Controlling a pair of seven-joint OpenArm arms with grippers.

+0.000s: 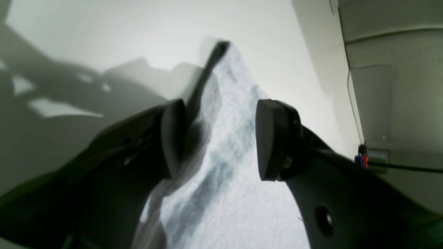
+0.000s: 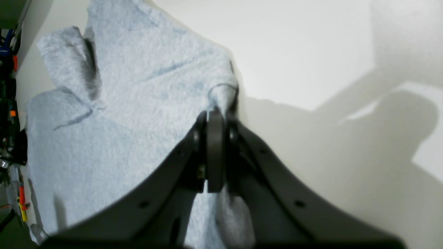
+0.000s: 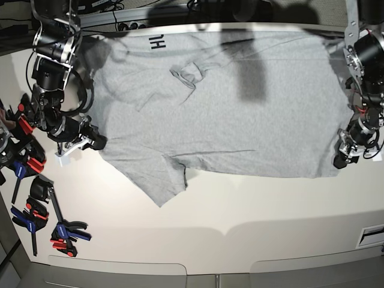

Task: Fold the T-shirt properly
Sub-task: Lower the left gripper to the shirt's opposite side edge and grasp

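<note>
Grey shirt (image 3: 240, 102) lies spread on the white table (image 3: 240, 210), its long axis running across the base view. Black letters (image 3: 157, 42) show at its far edge near the right arm's side, and a sleeve (image 3: 157, 183) points toward the near edge. Only the base view shows this whole layout, plus clamps (image 3: 36, 210) on the table. The right wrist view alone shows the right claw (image 2: 215, 119) pressed together, pinching a shirt edge. The left wrist view alone shows the left claw (image 1: 221, 138) about half open, cloth lying between its pads (image 1: 268, 138) but ungripped, at the shirt's opposite end.
</note>
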